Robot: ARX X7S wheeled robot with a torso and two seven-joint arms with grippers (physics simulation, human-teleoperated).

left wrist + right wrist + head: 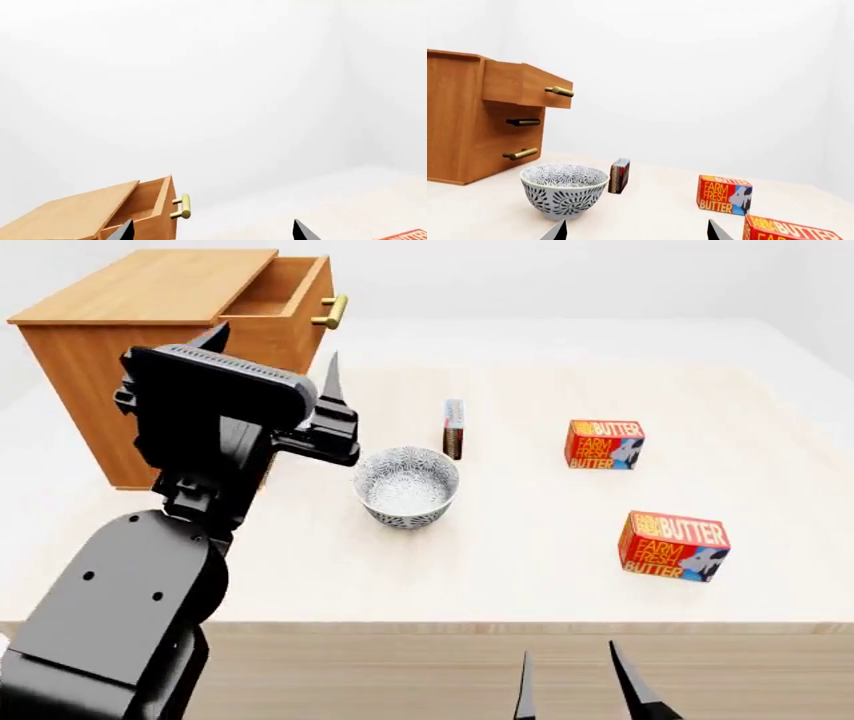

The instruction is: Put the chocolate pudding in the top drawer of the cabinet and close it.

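Left gripper point(274, 360): black, raised above the table beside the cabinet, pointed fingers spread apart with nothing between them; same spread tips seen in the left wrist view point(212, 231). Just beyond it, the boxy orange-brown wood-grain cabinet point(100, 350) at the table's far left corner, with its top drawer point(283, 300), a light-brown wooden box fronted by a brass bar handle point(331, 311), pulled out. Inside of the drawer only partly visible; no contents made out. Lower drawer below, closed, with a matching brass handle point(520, 154).

Right gripper point(585, 685): low at the near edge of the table, black fingertips parted, holding nothing; tips also parted in the right wrist view point(635, 231).

Between the two arms, on the pale wooden table point(507, 580): a round white bowl with dark blue patterning point(406, 486), upright. Just behind it, apart from it, the chocolate pudding point(454, 428), a small thin carton standing on edge, light blue on top and dark brown and red lower down, well clear of the cabinet and of both grippers.

Further right, two red-orange "FARM FRESH BUTTER" boxes: one far point(605, 444), one nearer point(674, 546), well apart from each other.
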